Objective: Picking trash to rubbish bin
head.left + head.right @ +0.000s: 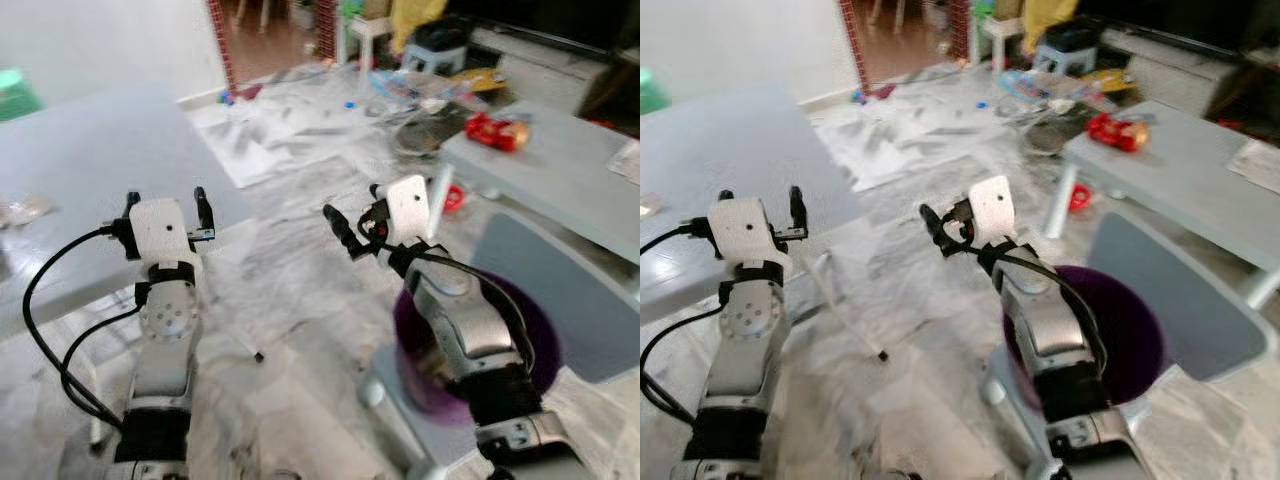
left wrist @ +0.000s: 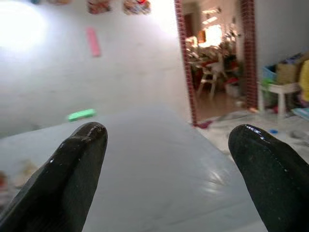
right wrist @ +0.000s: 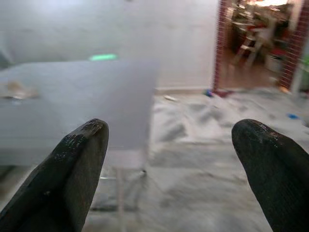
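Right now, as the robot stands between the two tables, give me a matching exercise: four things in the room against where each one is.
Things:
1. red toy
2. purple bin
3. crumpled wrapper
4. white stool

Places:
A. on the grey table to the robot's left
B. under the right arm, on the chair
C. far back, by the brick doorway
D. on the table to the robot's right

Pairs: 1-D, 2-B, 3-A, 4-C

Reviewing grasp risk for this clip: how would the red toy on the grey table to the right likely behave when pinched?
The red toy looks solid and glossy, so probably firm, keeping its shape between the fingers. Its shine suggests it might slip. It looks bulky and rounded on the grey table, so rolling seems possible. Blur limits certainty.
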You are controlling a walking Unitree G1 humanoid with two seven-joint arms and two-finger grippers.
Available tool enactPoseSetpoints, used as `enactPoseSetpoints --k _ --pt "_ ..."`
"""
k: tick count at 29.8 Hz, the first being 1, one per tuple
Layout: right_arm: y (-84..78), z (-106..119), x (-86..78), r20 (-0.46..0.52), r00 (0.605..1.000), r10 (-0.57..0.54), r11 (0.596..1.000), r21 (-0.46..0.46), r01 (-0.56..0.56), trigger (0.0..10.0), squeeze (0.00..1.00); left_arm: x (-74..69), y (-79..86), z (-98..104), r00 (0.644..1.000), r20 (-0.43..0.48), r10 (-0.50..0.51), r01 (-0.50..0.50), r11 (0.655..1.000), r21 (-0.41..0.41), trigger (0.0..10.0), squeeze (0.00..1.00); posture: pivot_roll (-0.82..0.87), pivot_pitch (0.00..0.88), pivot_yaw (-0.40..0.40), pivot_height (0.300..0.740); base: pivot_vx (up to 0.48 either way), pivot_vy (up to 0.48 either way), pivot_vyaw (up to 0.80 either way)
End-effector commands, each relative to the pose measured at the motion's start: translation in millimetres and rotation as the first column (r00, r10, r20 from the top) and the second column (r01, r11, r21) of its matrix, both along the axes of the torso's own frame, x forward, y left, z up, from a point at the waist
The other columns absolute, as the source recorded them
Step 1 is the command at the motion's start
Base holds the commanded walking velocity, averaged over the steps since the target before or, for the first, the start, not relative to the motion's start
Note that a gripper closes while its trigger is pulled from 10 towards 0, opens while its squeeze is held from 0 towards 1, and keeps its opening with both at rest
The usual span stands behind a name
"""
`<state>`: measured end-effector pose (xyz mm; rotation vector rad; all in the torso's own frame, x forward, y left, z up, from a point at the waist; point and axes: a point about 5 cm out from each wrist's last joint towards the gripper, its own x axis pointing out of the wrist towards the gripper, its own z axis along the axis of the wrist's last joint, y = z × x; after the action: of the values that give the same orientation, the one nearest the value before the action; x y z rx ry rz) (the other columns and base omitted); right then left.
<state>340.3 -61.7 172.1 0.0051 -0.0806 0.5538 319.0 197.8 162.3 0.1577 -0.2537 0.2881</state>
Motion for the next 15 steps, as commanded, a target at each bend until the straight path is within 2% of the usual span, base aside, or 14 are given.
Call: enactPoseSetpoints --k 1,6,9,15 --pt "-3.2 0 1.7 0.004 1.000 -0.013 1.000 0.013 0.013 10.0 0.00 1.2 -2.8 -1 1.000 -0.013 -0.012 0.012 1.000 -0.010 10.0 0.00 0.01 0.000 0.081 0.740 0.000 0.000 0.00" --pt "-1.5 0 2.1 0.007 1.000 -0.012 0.999 0.042 0.012 10.0 0.00 2.7 -3.0 -4 0.999 -0.038 -0.020 0.019 0.999 -0.026 10.0 0.00 0.01 0.000 0.082 0.740 0.000 0.000 0.00" --pt "1.0 1 3.3 0.011 1.000 -0.017 0.999 0.051 0.016 10.0 0.00 5.1 -5.5 -4 0.999 -0.046 -0.029 0.027 0.999 -0.039 10.0 0.00 0.02 0.000 0.076 0.740 0.000 0.303 0.00" --pt "8.0 1 5.4 0.015 1.000 -0.016 0.997 0.077 0.015 10.0 0.00 8.7 -10.8 -5 0.997 -0.057 -0.046 0.043 0.998 -0.051 10.0 0.00 0.02 0.000 0.083 0.740 0.000 0.480 0.00"
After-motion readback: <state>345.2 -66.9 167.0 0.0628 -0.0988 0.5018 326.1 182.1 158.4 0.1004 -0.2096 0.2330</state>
